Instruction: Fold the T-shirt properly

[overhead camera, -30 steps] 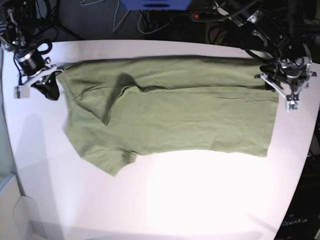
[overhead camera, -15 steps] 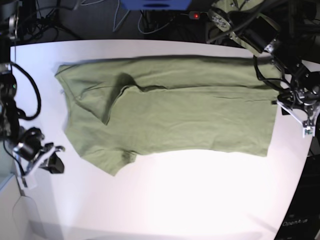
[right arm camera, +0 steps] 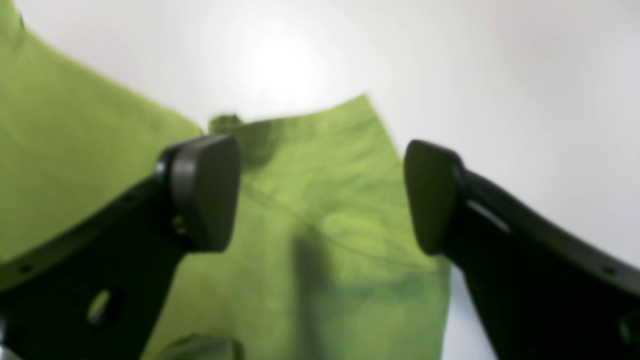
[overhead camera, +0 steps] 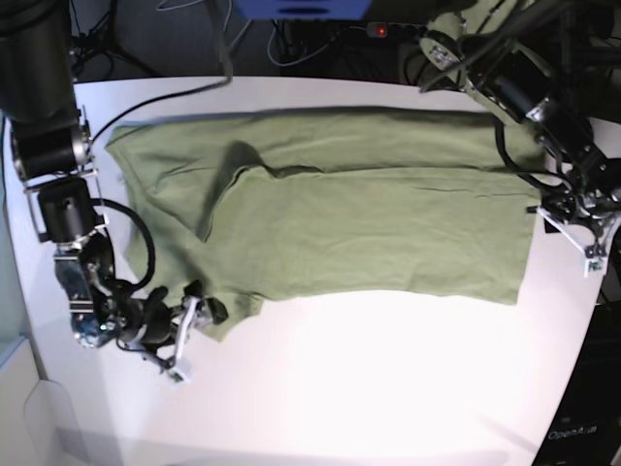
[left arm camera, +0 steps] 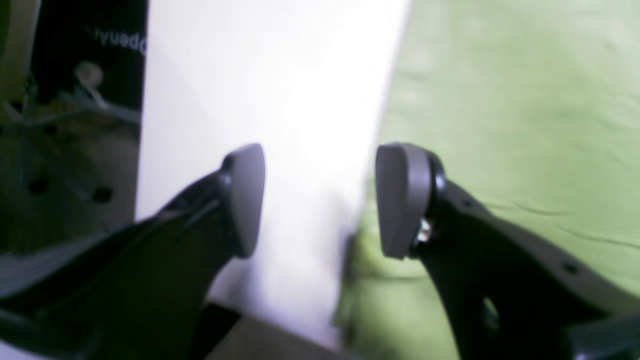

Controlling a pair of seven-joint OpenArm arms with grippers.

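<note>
The olive-green T-shirt (overhead camera: 340, 214) lies spread flat across the white table (overhead camera: 388, 388), with a sleeve (overhead camera: 228, 311) pointing toward the front left. My right gripper (overhead camera: 197, 316) is open at that sleeve. In the right wrist view the sleeve (right arm camera: 320, 200) lies below and between the open right gripper (right arm camera: 317, 195). My left gripper (overhead camera: 579, 231) is open at the shirt's right hem. In the left wrist view the left gripper (left arm camera: 322, 200) straddles the hem, one finger (left arm camera: 402, 200) over the cloth (left arm camera: 500, 100), the other over bare table (left arm camera: 280, 90).
Cables and a power strip with a red light (overhead camera: 380, 31) lie behind the table. The table's right edge is close to my left gripper, and a dark box (overhead camera: 582, 427) stands beyond it. The table's left edge runs close beside the right arm (overhead camera: 73, 223).
My right gripper swung from the shirt's far-left corner down to the front-left sleeve. My left gripper moved forward along the right hem. The shirt has not moved.
</note>
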